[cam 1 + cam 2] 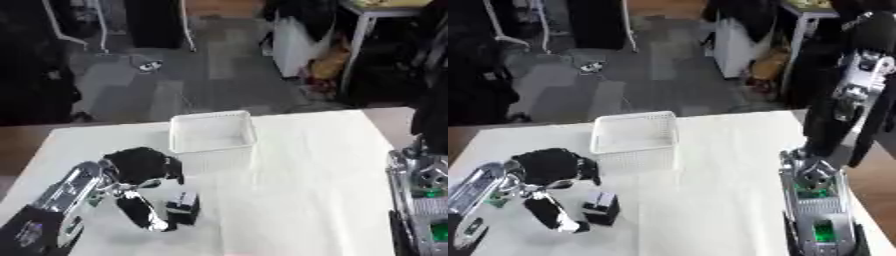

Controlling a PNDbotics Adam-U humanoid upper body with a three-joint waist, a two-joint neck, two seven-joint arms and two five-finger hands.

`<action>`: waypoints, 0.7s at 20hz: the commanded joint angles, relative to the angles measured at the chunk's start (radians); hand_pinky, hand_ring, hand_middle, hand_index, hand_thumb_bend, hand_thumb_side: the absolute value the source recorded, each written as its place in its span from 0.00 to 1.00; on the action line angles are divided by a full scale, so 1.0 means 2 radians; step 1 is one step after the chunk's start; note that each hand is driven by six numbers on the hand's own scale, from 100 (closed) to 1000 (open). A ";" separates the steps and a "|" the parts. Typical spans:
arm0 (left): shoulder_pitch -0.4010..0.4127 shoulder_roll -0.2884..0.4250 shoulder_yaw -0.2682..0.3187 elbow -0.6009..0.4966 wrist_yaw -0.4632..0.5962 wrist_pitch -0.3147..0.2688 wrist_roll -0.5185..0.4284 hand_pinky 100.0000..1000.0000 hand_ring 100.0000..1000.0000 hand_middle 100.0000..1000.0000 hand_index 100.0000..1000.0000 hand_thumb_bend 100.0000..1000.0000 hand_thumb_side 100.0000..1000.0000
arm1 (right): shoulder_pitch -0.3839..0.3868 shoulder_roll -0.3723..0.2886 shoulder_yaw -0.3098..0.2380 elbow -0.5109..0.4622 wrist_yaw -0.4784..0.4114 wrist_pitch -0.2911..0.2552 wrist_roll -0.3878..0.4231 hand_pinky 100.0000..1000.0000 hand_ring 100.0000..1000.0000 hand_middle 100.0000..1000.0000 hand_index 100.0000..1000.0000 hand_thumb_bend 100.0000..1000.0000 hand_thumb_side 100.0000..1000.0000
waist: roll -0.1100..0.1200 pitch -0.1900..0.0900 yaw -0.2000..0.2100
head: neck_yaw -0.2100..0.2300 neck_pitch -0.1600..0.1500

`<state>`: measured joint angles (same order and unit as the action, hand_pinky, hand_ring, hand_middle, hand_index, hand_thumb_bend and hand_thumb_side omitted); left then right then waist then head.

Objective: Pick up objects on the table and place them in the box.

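Here, left eye view: left hand [140, 172] low on white table [315, 165], fingers curved down beside small black block [183, 206], thumb at its side; closure around it unclear. White box [213, 131] just behind. Right eye view: right hand [820, 210] at upper right, fingers discernible.

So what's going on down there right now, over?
Left hand open beside small black object, not gripping. Right hand visible at right. White box just beyond, nothing between.

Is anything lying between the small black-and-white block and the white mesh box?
Nothing: only bare white table separates the small black-and-white block from the white mesh box, in both eye views. The left hand sits beside the block.
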<state>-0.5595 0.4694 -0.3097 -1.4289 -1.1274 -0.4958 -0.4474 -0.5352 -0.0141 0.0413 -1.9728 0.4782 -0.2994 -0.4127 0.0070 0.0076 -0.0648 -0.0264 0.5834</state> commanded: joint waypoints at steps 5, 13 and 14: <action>-0.006 0.000 0.009 0.013 -0.010 0.002 0.031 0.33 0.56 0.67 0.77 0.38 0.72 | -0.013 0.001 0.001 -0.008 0.000 0.001 0.001 0.82 0.71 0.70 0.80 0.01 1.00 | 0.000 -0.004 0.000 | -0.001 0.001; -0.008 -0.006 0.013 0.040 -0.014 0.005 0.043 0.32 0.55 0.66 0.78 0.32 0.76 | -0.013 0.002 0.001 -0.009 0.000 0.001 0.001 0.82 0.71 0.70 0.80 0.01 1.00 | 0.000 -0.003 -0.001 | -0.002 0.001; -0.009 -0.007 0.014 0.044 -0.014 0.005 0.044 0.31 0.54 0.65 0.78 0.32 0.76 | -0.013 0.002 0.001 -0.009 0.000 0.001 0.001 0.82 0.71 0.70 0.80 0.01 1.00 | 0.000 -0.003 -0.001 | -0.002 0.001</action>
<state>-0.5589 0.4475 -0.2974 -1.3388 -1.1525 -0.4874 -0.3664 -0.5353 -0.0134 0.0414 -1.9731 0.4782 -0.2993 -0.4129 0.0067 0.0097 -0.0655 -0.0265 0.5840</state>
